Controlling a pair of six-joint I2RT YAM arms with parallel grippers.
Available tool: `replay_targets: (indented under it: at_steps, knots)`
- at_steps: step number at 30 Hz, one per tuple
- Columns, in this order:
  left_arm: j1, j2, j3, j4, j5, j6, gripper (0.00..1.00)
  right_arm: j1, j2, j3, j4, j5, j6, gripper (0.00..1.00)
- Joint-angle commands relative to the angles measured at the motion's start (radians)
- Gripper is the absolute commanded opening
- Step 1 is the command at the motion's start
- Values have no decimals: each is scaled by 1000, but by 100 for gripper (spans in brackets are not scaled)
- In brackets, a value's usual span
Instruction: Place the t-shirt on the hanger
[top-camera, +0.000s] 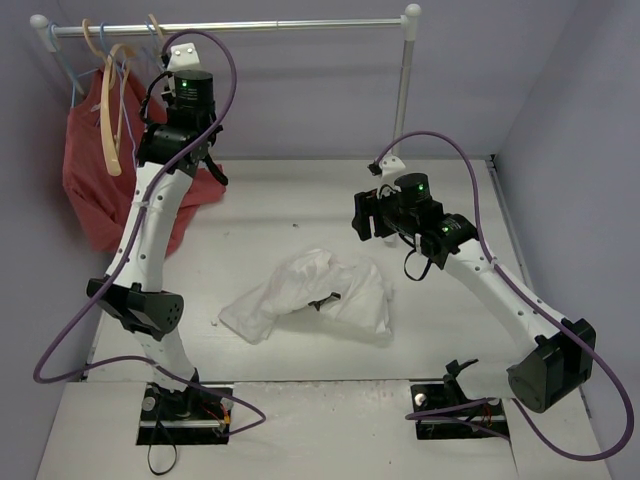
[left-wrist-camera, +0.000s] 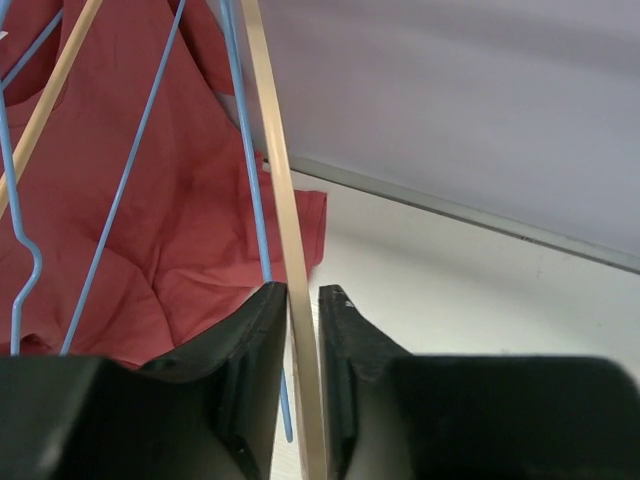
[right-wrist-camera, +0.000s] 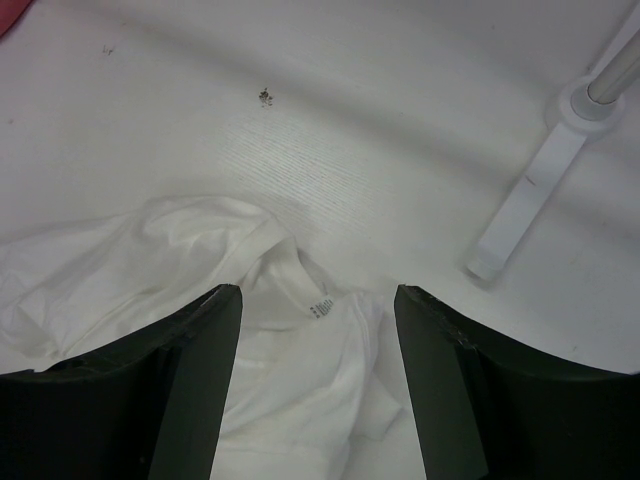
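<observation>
Left claw: the left gripper (left-wrist-camera: 303, 290) has its jaws drawn narrow on either side of one arm of the hanger (left-wrist-camera: 285, 200); I cannot tell whether they are pinching it.
Hanger: hangs on the rail (top-camera: 250, 25), at about 10 o'clock from the table's (top-camera: 300, 200) middle in the top view.
Around the hanger: blue wire hangers (left-wrist-camera: 130, 170) just at 9 o'clock of it, and a red garment (left-wrist-camera: 150, 240) behind them.
Right claw: the right gripper (right-wrist-camera: 318, 295) is released, jaws wide, holding nothing, above the t-shirt's collar.
T-shirt: the t-shirt (top-camera: 310, 295) lies crumpled at mid-table, at 7 o'clock of the right claw.
Rail post: white foot (right-wrist-camera: 540, 190) at 2 o'clock in the right wrist view.
</observation>
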Motion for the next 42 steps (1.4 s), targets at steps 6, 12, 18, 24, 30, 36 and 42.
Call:
replay_targets:
  at_steps: [6, 12, 18, 24, 30, 36, 42]
  knots:
    - [6, -20, 23, 34, 4, 7, 3, 4, -52, 0, 48, -6, -6, 64]
    - [6, -67, 20, 94, 96, 59, 0, 4, -52, -1, 51, -9, -3, 64]
    - [6, -110, 25, 125, 139, 86, 0, 4, -39, 5, 56, -22, -2, 64]
    - [6, -172, 13, 88, 174, 29, 0, 4, -41, 8, 59, -29, 6, 64]
    - [4, -277, -151, 33, 299, -46, 0, 4, -44, 20, 53, -23, 3, 64]
    - [-1, -392, -335, -10, 440, -49, 0, 4, -38, 31, 39, -11, -3, 64]
    - [-1, -520, -518, 42, 461, 7, 0, 6, -25, 42, 31, -8, 3, 64]
